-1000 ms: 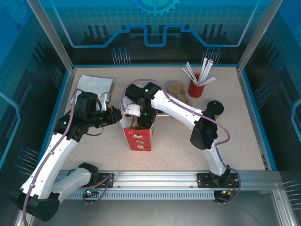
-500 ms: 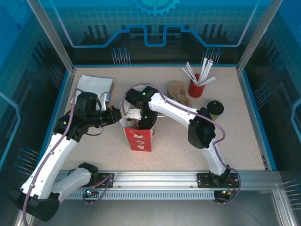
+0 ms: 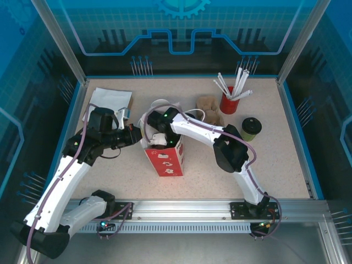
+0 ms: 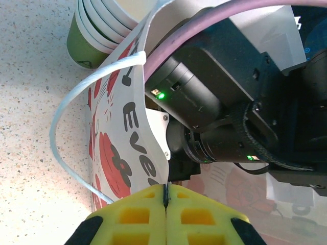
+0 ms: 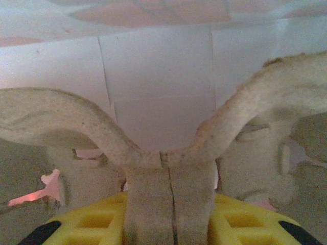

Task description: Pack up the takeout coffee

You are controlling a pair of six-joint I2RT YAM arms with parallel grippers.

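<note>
Right arm (image 3: pixel 203 131) shifted left, baring the green, black-lidded takeout coffee (image 3: pixel 251 128).

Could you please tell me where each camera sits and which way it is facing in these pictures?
Top external: above and behind the bases, looking down at the table; left arm, right arm, red-and-white paper bag and takeout coffee show.
Left wrist: on the left arm, looking along the left jaws, shut on the bag's rim; the right arm's wrist lies beyond.
Right wrist: inside the bag, looking along the right jaws, clamped on a pulp cup carrier.
Shared: the bag appears in all three views.
</note>
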